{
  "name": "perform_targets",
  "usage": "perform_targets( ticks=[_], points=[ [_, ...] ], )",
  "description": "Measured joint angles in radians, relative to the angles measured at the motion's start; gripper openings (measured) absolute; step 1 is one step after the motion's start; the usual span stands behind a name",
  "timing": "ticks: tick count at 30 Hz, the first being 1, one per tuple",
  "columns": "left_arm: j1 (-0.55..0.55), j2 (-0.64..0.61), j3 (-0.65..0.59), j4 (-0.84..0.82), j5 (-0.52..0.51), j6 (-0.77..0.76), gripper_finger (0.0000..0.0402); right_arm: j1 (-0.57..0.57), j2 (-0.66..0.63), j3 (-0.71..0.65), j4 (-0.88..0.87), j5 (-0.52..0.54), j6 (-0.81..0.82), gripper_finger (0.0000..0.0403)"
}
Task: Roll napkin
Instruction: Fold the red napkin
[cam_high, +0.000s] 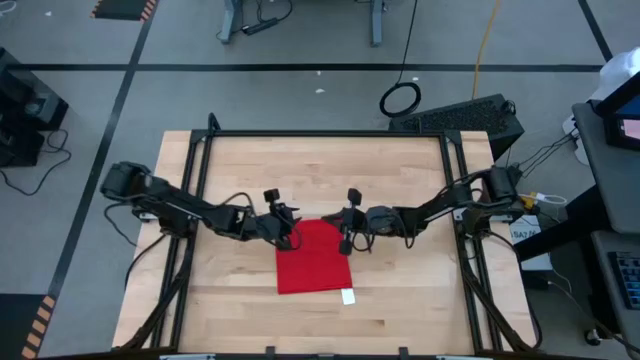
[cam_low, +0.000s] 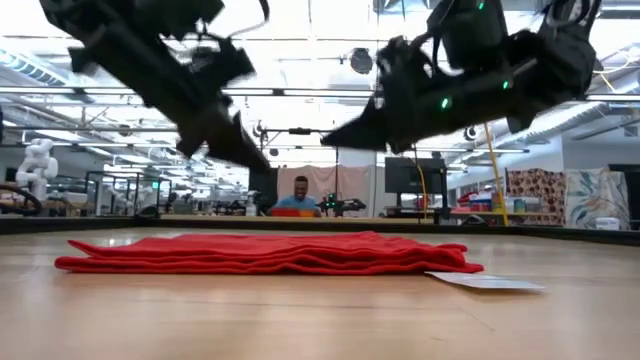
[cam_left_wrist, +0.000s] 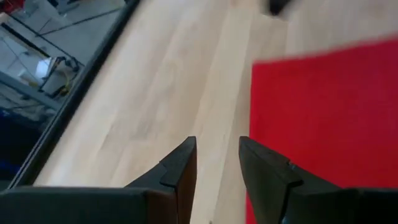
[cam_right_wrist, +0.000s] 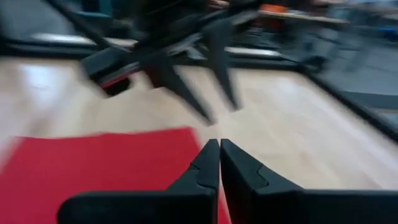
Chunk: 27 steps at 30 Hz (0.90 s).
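Surface (cam_high: 400, 290): the bare wood planks lie nearest in the low view and carry everything else.
Napkin (cam_high: 314, 257): it lies flat near the middle of the surface, folded into a rough rectangle in a few thin layers.
Long axis: in the high view it runs from the far edge, between the two arms, toward the near edge of the surface.
Tag (cam_high: 348, 296): white, at the napkin's near corner on the right arm's side, lying on the wood.
Left gripper (cam_high: 287, 236): above the napkin's far corner on its own side, fingers a narrow gap apart, holding nothing.
Right gripper (cam_high: 346, 240): above the opposite far corner, fingers pressed together, nothing between them.
Height: the low view shows both grippers clear of the cloth.
Progress: no rolled edge shows anywhere, so rolling looks not yet begun; the whole roll is left.
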<state>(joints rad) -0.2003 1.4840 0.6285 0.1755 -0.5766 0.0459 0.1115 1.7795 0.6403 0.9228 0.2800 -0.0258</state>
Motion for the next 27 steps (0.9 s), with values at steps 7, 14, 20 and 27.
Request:
perform_targets(
  ticks=[7,14,20,27],
  points=[
    [-0.097,-0.058,0.002,0.052,0.190,-0.230,0.0127,0.083,0.020,0.000,-0.003,-0.178,0.164,0.0006],
    [-0.297,0.111,0.003,0.261,0.218,-0.381,0.0127,0.165,0.180,0.002,0.020,-0.174,0.249,0.0006],
    [-0.418,0.300,0.002,0.335,0.218,-0.493,0.0127,0.172,0.284,0.004,0.039,-0.122,0.316,0.0006],
    [-0.494,0.360,0.003,0.342,0.193,-0.610,0.0127,0.172,0.294,0.004,0.036,-0.118,0.328,0.0006]
  ],
)
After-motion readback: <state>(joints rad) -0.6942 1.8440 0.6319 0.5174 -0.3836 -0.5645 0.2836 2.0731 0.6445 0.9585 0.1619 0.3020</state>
